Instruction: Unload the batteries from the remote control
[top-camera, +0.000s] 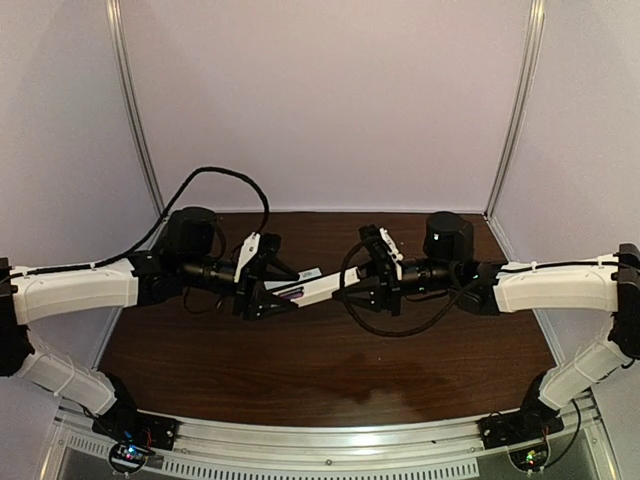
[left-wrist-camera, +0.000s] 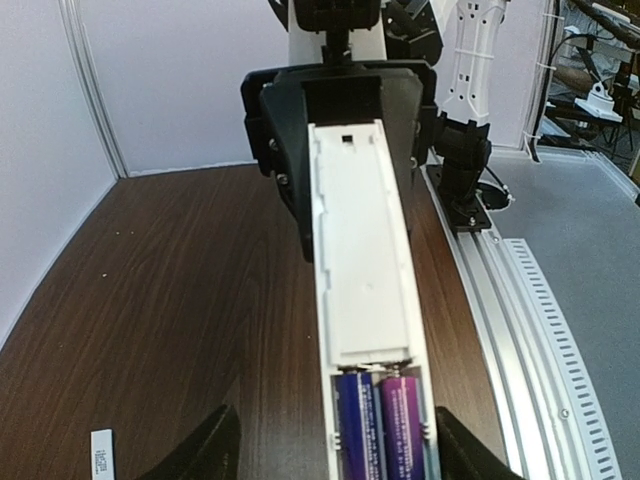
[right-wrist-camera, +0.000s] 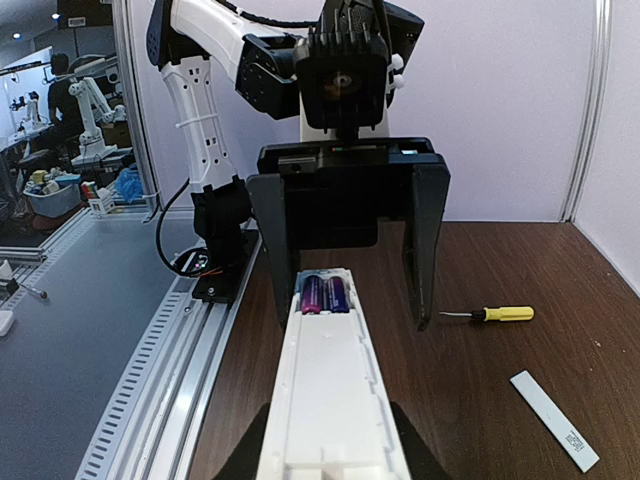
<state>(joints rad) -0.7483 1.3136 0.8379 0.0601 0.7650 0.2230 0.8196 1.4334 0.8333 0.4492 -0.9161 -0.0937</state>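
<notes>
Remote (top-camera: 322, 288): held in the air above the table (top-camera: 330, 375), lying lengthwise between the two arms near the middle of the scene. Its back faces up with the battery bay uncovered at the left end.
Batteries (left-wrist-camera: 380, 425): two purple-blue cells side by side, seated in the open bay at the remote's left end; also plain in the right wrist view (right-wrist-camera: 324, 294).
Left gripper (top-camera: 268, 292): its jaws stand apart on either side of the battery end of the remote. In the right wrist view there is a gap between the remote and the finger on one side; whether the other finger touches cannot be told. It holds nothing that can be seen.
Right gripper (top-camera: 362, 288): clamped on the remote's right end, its fingers (left-wrist-camera: 290, 170) tight against the two long edges.
Screwdriver (right-wrist-camera: 495, 314): yellow handle, lying flat on the table, apart from the remote.
Cover strip (right-wrist-camera: 553, 406): thin white strip flat on the table, near the screwdriver but not touching it.
Table: dark wood surface, white walls on three sides.
</notes>
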